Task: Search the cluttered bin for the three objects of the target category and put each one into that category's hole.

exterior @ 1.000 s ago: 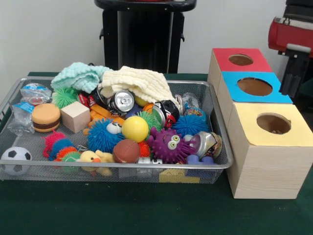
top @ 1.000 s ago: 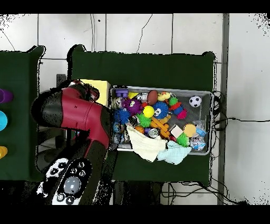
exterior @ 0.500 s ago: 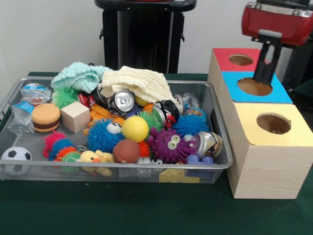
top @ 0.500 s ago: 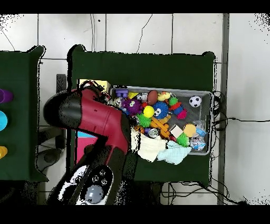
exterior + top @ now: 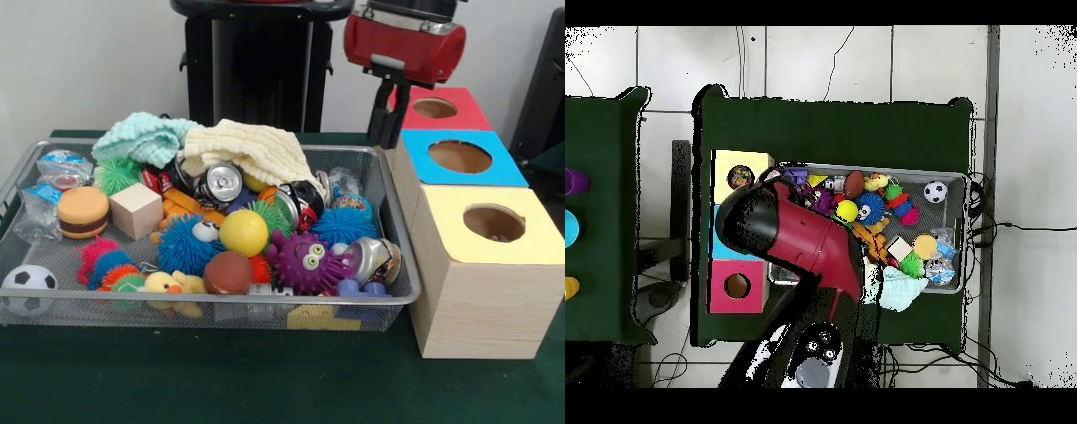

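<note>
gripper [image 5: 385,124] at upper right, above the mesh bin [image 5: 393,230] corner; fingers closed. risk: descending, it may strike the bin's rim.

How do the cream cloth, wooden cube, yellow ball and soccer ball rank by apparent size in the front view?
1. cream cloth
2. wooden cube and soccer ball, too alike to rank
3. yellow ball, slightly smaller
</note>
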Tool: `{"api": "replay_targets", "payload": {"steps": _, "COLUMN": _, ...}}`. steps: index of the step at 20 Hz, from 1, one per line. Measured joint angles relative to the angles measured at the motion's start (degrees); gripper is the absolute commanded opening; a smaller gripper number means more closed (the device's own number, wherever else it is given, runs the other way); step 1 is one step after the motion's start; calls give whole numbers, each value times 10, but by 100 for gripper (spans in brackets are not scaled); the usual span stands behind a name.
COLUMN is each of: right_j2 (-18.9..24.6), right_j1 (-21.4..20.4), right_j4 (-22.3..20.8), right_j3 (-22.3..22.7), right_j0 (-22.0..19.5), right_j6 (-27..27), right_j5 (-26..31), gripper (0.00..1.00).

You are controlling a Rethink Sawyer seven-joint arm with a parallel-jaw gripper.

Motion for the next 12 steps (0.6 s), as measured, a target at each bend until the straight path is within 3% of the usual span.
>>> {"api": "replay_targets", "payload": {"steps": 7, "right_j2": 25, "right_j1": -22, "right_j4": -36, "right_j3": 36, "right_j0": -19, "right_j6": 0, "right_j5": -26, "gripper": 0}}
{"api": "replay_targets", "payload": {"steps": 12, "right_j2": 39, "right_j1": -27, "right_j4": -76, "right_j3": 39, "right_j0": -24, "right_j6": 0, "right_j5": -40, "gripper": 0}}
